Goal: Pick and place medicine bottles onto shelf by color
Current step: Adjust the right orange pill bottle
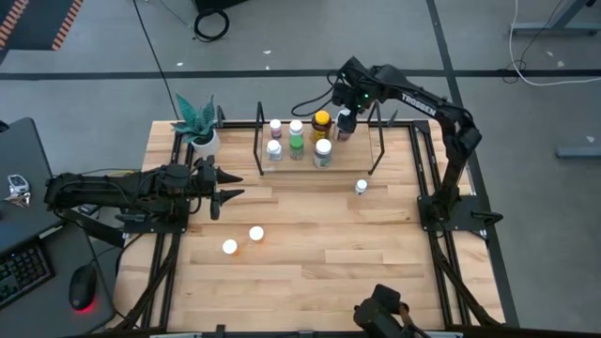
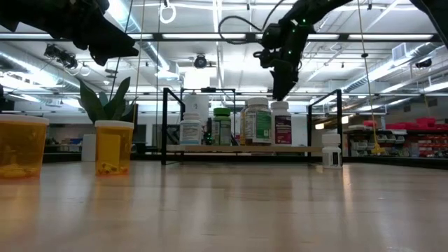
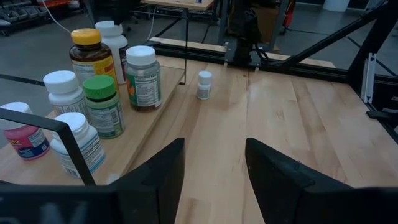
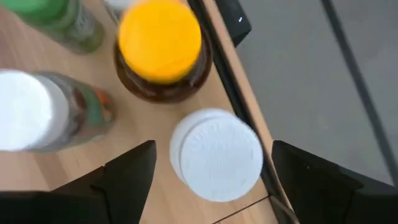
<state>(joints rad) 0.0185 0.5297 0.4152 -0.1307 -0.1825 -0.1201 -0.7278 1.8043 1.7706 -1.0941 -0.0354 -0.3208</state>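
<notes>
The shelf [image 1: 324,167] holds several medicine bottles, among them a yellow-capped one [image 4: 160,40], a green-capped one [image 3: 102,106] and a purple one [image 1: 275,127]. My right gripper [image 1: 345,120] hovers open over the shelf's far right end. Its fingers stand on either side of a white-capped bottle [image 4: 216,155] standing on the board, just above that cap [image 2: 281,106]. A small white bottle [image 1: 361,187] stands on the table near the shelf. Two orange bottles [image 1: 255,233] [image 1: 229,247] stand nearer the front. My left gripper [image 1: 225,200] is open above the table's left.
A white pot with a teal plant [image 1: 199,131] stands at the shelf's left end. Black wire uprights [image 3: 68,146] frame the shelf ends. Black arm mounts run along both table sides. Bare wood lies between the shelf and the near edge [image 1: 357,272].
</notes>
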